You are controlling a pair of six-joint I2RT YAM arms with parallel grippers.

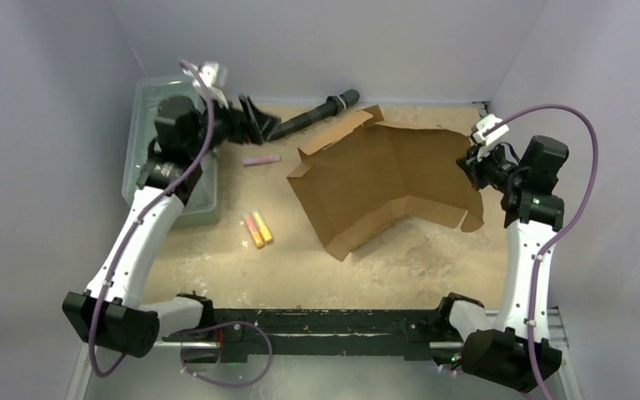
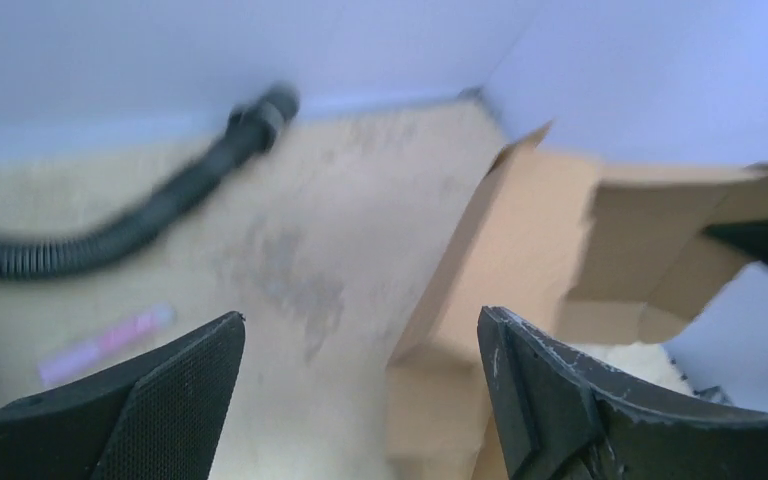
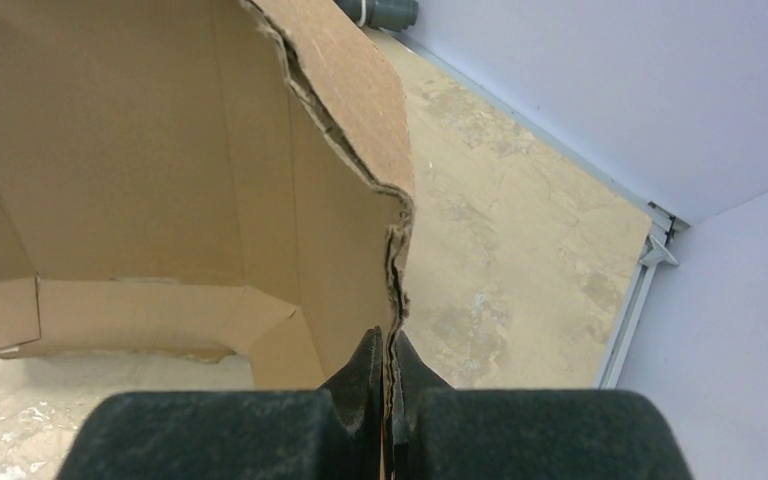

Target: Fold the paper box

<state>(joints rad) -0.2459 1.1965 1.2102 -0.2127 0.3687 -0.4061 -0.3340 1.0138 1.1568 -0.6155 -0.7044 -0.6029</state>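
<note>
Top view. Shows the box [image 1: 375, 179] right of centre on the table [image 1: 217, 267]: a brown sheet, partly bent, right side raised. Puts the right gripper [image 1: 471, 162] at the box's right edge, far right of the frame, clamped onto it. Puts the left gripper [image 1: 254, 121] at upper left, just right of the bin [image 1: 146, 108] and beside the lower end of the hose [image 1: 317, 112], apart from the box, spread wide and holding nothing. Also shows a pink stick [image 1: 262, 159] below that gripper and an orange and yellow pair [image 1: 258, 227] left of centre.

Left wrist view. Blurred. Shows the left gripper [image 2: 360, 330] along the bottom edge, fingers far apart, bare table and part of the box between them. Places the box [image 2: 520, 250] at centre right, standing up off the table, the hose [image 2: 160, 215] at upper left, the pink stick [image 2: 105, 345] at lower left.

Right wrist view. Shows the right gripper [image 3: 392, 350] at bottom centre, pinched tight on the box's ragged edge. Fills the left half with the box [image 3: 160, 150], inner face and creased flaps turned to the camera. Leaves bare table [image 3: 520, 230] at right, up to the wall [image 3: 610, 80].
</note>
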